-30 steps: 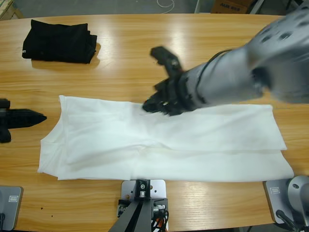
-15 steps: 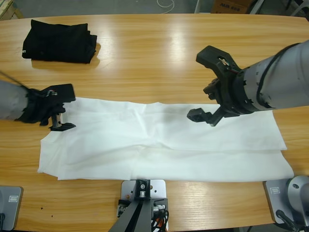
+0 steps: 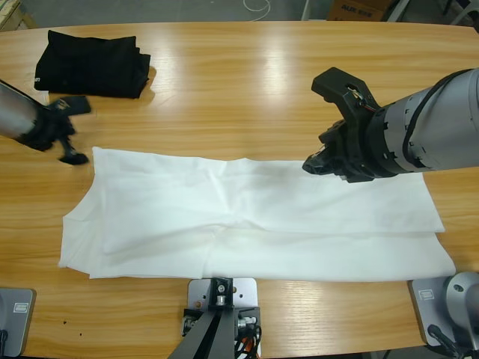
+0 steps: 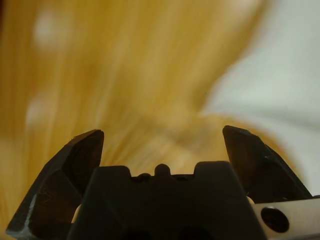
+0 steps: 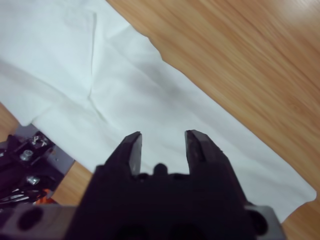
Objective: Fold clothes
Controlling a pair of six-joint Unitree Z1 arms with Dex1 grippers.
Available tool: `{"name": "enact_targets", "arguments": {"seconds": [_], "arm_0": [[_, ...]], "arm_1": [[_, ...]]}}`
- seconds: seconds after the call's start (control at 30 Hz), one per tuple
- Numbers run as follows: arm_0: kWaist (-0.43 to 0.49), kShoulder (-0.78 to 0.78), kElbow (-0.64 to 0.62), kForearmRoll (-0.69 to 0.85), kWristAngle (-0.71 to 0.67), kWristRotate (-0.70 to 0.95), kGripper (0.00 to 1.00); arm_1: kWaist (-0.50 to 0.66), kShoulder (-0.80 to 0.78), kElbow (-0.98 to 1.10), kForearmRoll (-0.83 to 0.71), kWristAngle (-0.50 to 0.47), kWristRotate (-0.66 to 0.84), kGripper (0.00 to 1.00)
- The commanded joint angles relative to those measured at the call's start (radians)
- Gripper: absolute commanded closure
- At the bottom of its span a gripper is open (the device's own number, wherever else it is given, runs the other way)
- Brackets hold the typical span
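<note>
The white T-shirt [image 3: 262,217] lies flat on the wooden table, folded into a long band running left to right. My left gripper [image 3: 73,133] hovers open just off the shirt's far left corner. In the left wrist view that gripper [image 4: 162,135] shows wide jaws over bare wood, with the white shirt [image 4: 280,65] at the upper right. My right gripper [image 3: 323,123] reaches in from the right and hangs open over the shirt's far edge, right of the middle. Seen in the right wrist view, this gripper [image 5: 162,136] holds nothing, and the shirt [image 5: 75,65] spreads below it.
A black folded garment [image 3: 90,63] sits at the far left of the table [image 3: 224,97]. Bare wood stretches behind the shirt. A cardboard box [image 3: 352,9] and a white cable [image 3: 258,6] lie beyond the far edge.
The right arm swung from the shirt's middle back toward the right and now holds there. The left gripper came in over the shirt's left corner, then pulled back off it toward the far left.
</note>
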Motion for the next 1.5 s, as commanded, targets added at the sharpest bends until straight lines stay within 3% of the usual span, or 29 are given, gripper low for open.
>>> {"name": "enact_targets", "arguments": {"seconds": [0.03, 0.13, 0.27, 0.4, 0.67, 1.03, 1.27, 1.37, 1.5], "arm_0": [[0.066, -0.085, 0.006, -0.005, 0.034, -0.070, 0.085], [-0.092, -0.270, 0.028, 0.017, -0.010, -0.047, 0.092], [-0.318, -0.287, 0.082, 0.078, -0.125, 0.017, 0.092], [-0.411, -0.170, 0.083, 0.057, -0.203, 0.035, 0.092], [-0.572, 0.028, -0.065, 0.052, -0.262, 0.091, 0.092], [-0.555, 0.215, -0.097, 0.062, -0.141, 0.119, 0.092], [-0.297, 0.175, -0.051, 0.074, -0.110, 0.103, 0.092], [-0.282, 0.165, -0.044, 0.078, -0.109, 0.103, 0.092], [-0.263, 0.143, 0.005, 0.086, -0.109, 0.084, 0.092]], "arm_1": [[0.008, 0.019, 0.035, -0.007, -0.017, 0.010, 0.644], [0.008, 0.018, 0.038, -0.011, -0.015, 0.010, 0.644], [0.008, 0.029, 0.042, -0.041, -0.009, 0.010, 0.637], [0.008, 0.028, 0.049, -0.041, -0.009, 0.010, 0.630], [0.008, 0.028, 0.091, -0.061, -0.008, 0.021, 0.627], [0.008, 0.026, 0.100, -0.063, -0.019, 0.024, 0.621], [0.008, 0.021, 0.113, -0.063, -0.029, 0.024, 0.621], [-0.003, 0.024, 0.129, -0.062, -0.037, 0.047, 0.586], [-0.128, 0.026, 0.175, -0.062, 0.002, 0.147, 0.525]]}}
